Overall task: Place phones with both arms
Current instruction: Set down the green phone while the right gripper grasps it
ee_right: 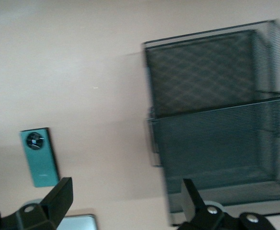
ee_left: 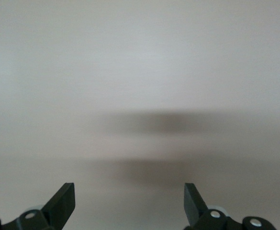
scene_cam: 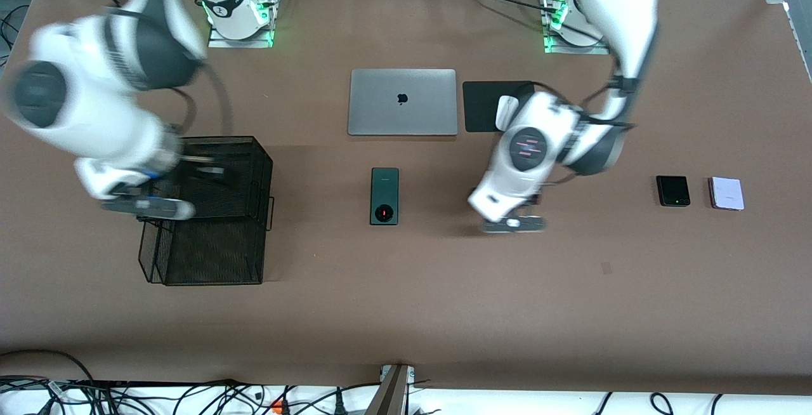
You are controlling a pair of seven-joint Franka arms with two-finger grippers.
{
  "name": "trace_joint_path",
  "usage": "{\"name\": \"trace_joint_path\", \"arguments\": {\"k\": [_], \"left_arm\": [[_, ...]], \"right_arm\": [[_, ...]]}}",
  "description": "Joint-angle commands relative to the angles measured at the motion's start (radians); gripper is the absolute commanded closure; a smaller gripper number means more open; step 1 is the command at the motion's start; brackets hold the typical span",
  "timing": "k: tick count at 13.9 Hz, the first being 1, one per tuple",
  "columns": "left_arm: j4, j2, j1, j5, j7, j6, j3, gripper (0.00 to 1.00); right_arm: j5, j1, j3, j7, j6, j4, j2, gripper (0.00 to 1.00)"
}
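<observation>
The long dark-green phone lies flat at the table's middle, nearer the front camera than the laptop; it also shows in the right wrist view. The squarish black phone and the pale-lilac phone lie side by side toward the left arm's end. My left gripper hangs open and empty over bare table between the green and black phones; its wrist view shows only table. My right gripper is open and empty over the black mesh basket, whose wall shows in its wrist view.
A shut grey laptop lies at the middle, toward the bases. Beside it, a white mouse sits on a black pad, partly under the left arm. The mesh basket stands toward the right arm's end.
</observation>
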Motion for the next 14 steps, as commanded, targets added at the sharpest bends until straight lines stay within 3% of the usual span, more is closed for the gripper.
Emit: {"name": "trace_joint_path", "arguments": {"k": [1,5,9,11,14], "left_arm": [[-0.150,-0.126,0.153,0.018,0.247,-0.001,-0.020,0.00],[-0.158,-0.150,0.323,0.026,0.508,-0.036,-0.018,0.00],[-0.155,-0.164,0.520,0.028,0.802,-0.002,-0.018,0.00],[-0.146,-0.166,0.600,0.028,0.843,0.012,-0.018,0.00],[-0.100,-0.141,0.617,0.070,0.858,-0.007,-0.007,0.00]], "right_arm": [[-0.005,0.116,-0.010,0.173,0.084,0.010,0.076,0.00],[-0.005,0.267,-0.012,0.281,0.187,0.012,0.192,0.00],[-0.007,0.319,-0.012,0.306,0.343,0.012,0.313,0.00],[-0.008,0.333,-0.012,0.298,0.408,0.010,0.355,0.00],[-0.050,0.345,-0.012,0.284,0.437,0.009,0.399,0.00]]}}
